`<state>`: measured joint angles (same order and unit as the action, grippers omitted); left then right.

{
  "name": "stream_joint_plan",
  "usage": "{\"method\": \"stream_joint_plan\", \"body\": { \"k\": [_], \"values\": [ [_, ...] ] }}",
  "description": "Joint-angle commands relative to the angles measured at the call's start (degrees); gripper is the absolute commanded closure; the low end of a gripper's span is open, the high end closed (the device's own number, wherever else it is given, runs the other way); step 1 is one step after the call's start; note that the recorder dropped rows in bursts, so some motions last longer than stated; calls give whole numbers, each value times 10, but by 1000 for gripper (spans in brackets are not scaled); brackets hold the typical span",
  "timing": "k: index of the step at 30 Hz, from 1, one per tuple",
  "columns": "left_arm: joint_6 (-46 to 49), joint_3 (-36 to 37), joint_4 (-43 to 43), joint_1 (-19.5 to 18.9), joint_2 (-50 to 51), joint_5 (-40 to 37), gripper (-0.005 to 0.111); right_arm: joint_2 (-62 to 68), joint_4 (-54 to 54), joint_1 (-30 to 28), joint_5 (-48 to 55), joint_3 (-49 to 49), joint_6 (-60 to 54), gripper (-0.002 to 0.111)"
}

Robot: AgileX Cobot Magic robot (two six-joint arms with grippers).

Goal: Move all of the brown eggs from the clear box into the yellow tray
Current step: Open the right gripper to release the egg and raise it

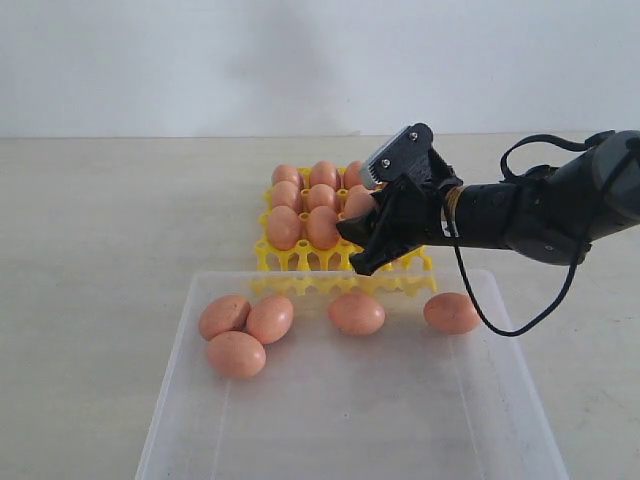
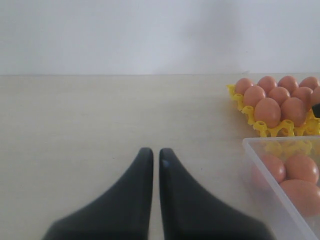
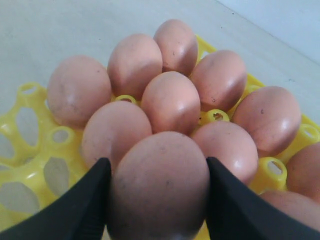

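My right gripper [image 1: 365,235] is shut on a brown egg [image 3: 160,185], its black fingers [image 3: 85,200] pressing both sides. It hangs over the front right part of the yellow tray [image 1: 300,258]. The tray's back rows hold several brown eggs [image 1: 283,228], while the front cups show bare. Several more brown eggs [image 1: 357,313] lie at the far end of the clear box [image 1: 165,400], in front of the tray. My left gripper [image 2: 152,155] is shut and holds nothing; it sits well up over the bare table, left of the box [image 2: 270,165].
The pale tabletop [image 1: 110,230] spreads to the left of the tray and box. A plain white wall runs behind. A black cable [image 1: 500,325] loops down from the right arm over the box's right rim.
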<state>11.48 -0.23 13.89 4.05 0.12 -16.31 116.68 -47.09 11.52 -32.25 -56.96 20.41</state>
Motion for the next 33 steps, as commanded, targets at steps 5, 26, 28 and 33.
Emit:
{"method": "stream_joint_plan", "body": {
  "k": [5, 26, 28, 33],
  "values": [
    [1, 2, 1, 5, -1, 1, 103, 0, 6, -3, 13, -3, -2, 54],
    [1, 2, 1, 5, -1, 1, 103, -93, 13, 14, 192, -3, 200, 93],
    [1, 2, 1, 5, -1, 1, 103, -93, 10, 31, 259, -3, 204, 108],
    [1, 2, 1, 5, -1, 1, 103, -92, -41, 81, 225, -3, 173, 108]
  ]
}}
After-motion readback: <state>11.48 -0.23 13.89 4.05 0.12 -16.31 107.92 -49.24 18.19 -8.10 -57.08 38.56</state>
